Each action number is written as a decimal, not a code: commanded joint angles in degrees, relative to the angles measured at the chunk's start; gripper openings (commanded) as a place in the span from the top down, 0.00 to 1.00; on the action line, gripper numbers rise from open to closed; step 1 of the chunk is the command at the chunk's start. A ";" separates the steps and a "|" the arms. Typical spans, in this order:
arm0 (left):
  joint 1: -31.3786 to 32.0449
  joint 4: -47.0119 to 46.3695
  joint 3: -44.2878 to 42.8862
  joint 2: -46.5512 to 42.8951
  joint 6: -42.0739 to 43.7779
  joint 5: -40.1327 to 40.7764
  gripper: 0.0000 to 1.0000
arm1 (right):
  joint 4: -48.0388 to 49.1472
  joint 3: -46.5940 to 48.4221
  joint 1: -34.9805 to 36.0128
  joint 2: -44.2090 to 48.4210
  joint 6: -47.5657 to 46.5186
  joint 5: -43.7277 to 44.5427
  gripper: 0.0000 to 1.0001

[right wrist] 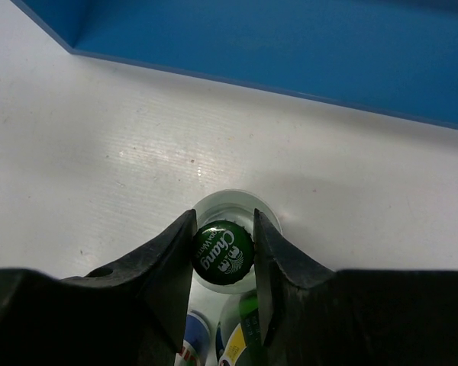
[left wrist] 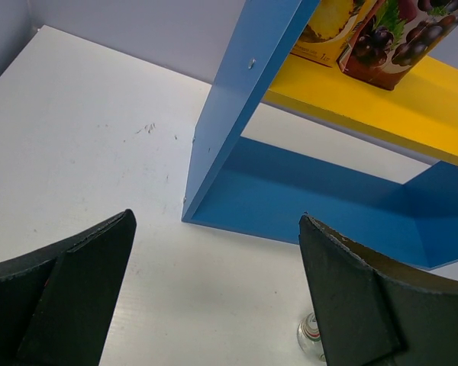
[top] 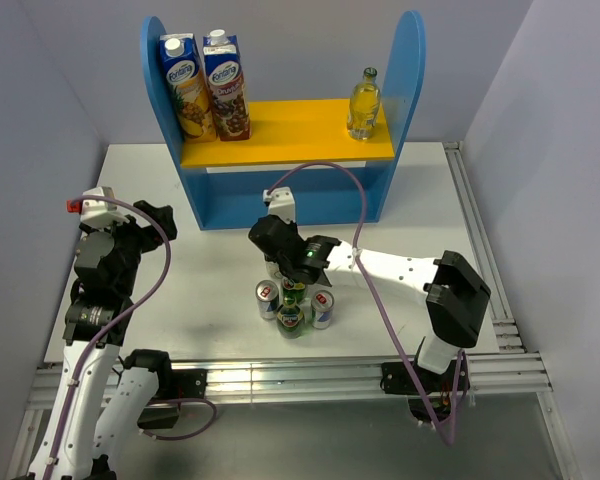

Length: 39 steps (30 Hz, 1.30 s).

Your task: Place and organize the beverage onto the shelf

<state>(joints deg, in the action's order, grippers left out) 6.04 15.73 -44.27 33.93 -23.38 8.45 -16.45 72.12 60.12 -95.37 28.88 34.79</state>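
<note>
Fingers (right wrist: 164,274) of right gripper (right wrist: 224,225) clamped shut on green cap of 1 clear glass bottle (right wrist: 223,255), upright, long axis vertical, straight below wrist, clustered with 2 cans (top: 267,298); shelf (top: 300,135) directly ahead, bottle nearer right arm; left gripper (left wrist: 217,221) spread wide, empty.

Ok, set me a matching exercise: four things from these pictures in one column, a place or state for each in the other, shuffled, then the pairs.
Things
1. yellowish glass bottle
2. juice cartons
3. clear Chang bottle
4. left gripper

Place or state
A. open, holding nothing
B. right end of the yellow board
C. clamped at the cap by the right gripper
D. left end of the yellow board

Pairs: 1-B, 2-D, 3-C, 4-A
</note>
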 commanded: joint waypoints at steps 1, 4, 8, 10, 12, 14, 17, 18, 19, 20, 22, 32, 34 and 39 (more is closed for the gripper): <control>-0.33 -1.40 -0.38 -0.45 0.79 -0.54 0.05 | -1.75 3.29 0.00 0.01 -0.14 0.46 1.00; -0.33 -1.40 -0.38 -0.36 0.79 -0.63 0.05 | -2.09 4.69 0.00 1.33 -1.10 2.21 1.00; -0.42 -1.31 -0.29 -0.27 0.79 -0.71 0.05 | -3.41 8.38 -0.09 2.12 -3.04 3.53 1.00; -0.42 -1.31 -0.38 -0.27 0.70 -0.80 0.05 | -3.94 11.11 -0.09 2.12 -4.18 4.32 1.00; -0.42 -1.40 -0.29 -0.27 0.79 -0.80 0.05 | -4.64 12.60 -0.35 2.21 -5.15 5.11 1.00; -0.42 -1.40 -0.20 -0.27 0.70 -0.89 0.05 | -4.91 14.45 -0.79 2.38 -5.68 5.29 1.00; -0.51 -1.40 -0.20 -0.27 0.70 -0.98 0.05 | -5.00 16.12 -1.40 3.00 -6.21 5.91 1.00; -0.51 -1.40 -0.20 -0.18 0.70 -1.06 0.05 | -5.00 16.47 -1.93 3.17 -6.47 6.08 1.00; -0.51 -1.40 -0.20 -0.18 0.79 -1.15 0.05 | -4.74 17.26 -2.19 3.35 -6.73 6.17 1.00; -0.51 -1.40 -0.20 -0.18 0.70 -1.15 0.05 | -4.65 17.70 -2.37 3.70 -7.00 6.26 1.00; -0.51 -1.49 -0.29 -0.18 0.79 -1.24 0.05 | -5.34 20.24 -3.51 3.62 -7.96 6.52 1.00; -0.68 -1.40 -0.20 0.17 0.70 -1.77 0.05 | -12.90 41.86 -8.87 3.00 -12.97 8.28 1.00; -0.68 -1.49 -0.20 0.26 0.79 -1.68 0.05 | -14.74 48.01 -10.27 1.95 -14.20 8.19 1.00; -0.77 -1.40 -0.20 0.26 0.70 -2.03 0.05 | -16.34 58.21 -13.18 -0.60 -17.01 7.67 1.00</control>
<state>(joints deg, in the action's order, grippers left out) 5.67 15.73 -44.27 34.33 -23.38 7.35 -36.58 123.68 48.60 -96.16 14.98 39.86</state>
